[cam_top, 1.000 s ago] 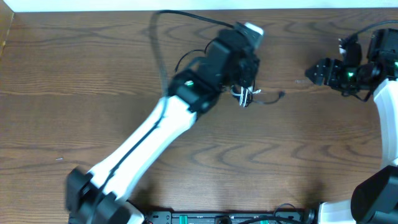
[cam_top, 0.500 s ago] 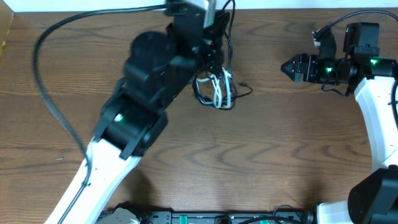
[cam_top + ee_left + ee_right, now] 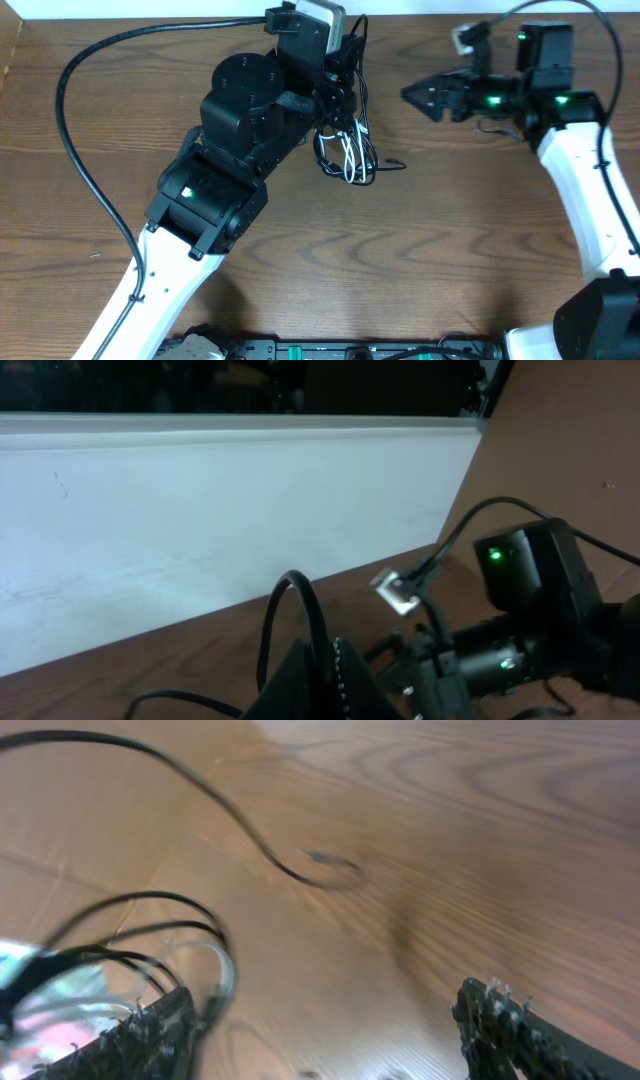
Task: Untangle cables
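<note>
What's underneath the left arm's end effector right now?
The cables: a bunch of black and white loops hangs from the left end effector over the table. The left arm covers where it grips them, so any knot there is hidden.

Bare table (image 3: pixel 450 230) right of cables (image 3: pixel 345 155)

Overhead looks straight down; the low, close right wrist shares its cables (image 3: pixel 347 158).
</note>
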`<state>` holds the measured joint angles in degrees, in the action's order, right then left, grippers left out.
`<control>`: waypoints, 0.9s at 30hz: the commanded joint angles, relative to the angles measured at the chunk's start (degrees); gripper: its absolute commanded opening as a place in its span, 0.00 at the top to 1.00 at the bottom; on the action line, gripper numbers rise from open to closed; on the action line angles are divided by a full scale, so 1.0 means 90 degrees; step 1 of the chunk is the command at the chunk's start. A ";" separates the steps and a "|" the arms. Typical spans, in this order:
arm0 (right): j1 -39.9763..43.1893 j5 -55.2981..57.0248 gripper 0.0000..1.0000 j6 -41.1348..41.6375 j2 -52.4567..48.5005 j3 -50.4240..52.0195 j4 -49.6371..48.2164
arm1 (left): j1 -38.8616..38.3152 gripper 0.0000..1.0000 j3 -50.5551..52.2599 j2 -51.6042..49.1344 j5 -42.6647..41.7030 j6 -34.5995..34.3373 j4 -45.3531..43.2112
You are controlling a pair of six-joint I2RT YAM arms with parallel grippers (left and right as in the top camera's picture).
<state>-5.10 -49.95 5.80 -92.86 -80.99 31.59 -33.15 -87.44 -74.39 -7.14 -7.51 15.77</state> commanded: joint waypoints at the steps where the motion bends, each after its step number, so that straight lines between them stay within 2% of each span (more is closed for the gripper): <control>1: -0.0406 -0.0355 0.21 0.0449 0.0056 -0.0078 -0.0374 | 0.0015 0.93 -0.0109 -0.0058 0.0015 -0.0039 -0.0017; 9: -0.0811 -0.0352 0.24 0.0743 0.0056 -0.0078 -0.1287 | 0.0036 0.92 -0.0109 -0.0148 0.0318 -0.0168 0.0250; 14: -0.0619 -0.0345 0.28 0.0857 0.0056 -0.0080 -0.1239 | 0.0204 0.93 -0.0109 -0.0155 0.0610 -0.0651 0.0466; 18: -0.0619 -0.0362 0.26 0.0884 0.0056 -0.0078 -0.1200 | 0.0296 0.93 -0.0109 -0.0243 0.0600 -0.1027 0.0549; 23: -0.0988 -0.0345 0.25 0.0877 0.0046 -0.0078 -0.1229 | 0.0294 0.92 -0.0109 -0.0342 0.0510 -0.1256 0.0529; 27: -0.1387 0.0238 0.25 0.0906 -0.0022 -0.0078 -0.1280 | 0.0294 0.93 -0.0109 -0.0342 0.0505 -0.1413 0.0522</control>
<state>-15.18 -51.07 13.21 -92.88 -80.99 20.29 -30.68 -87.44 -77.78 -2.66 -18.04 20.86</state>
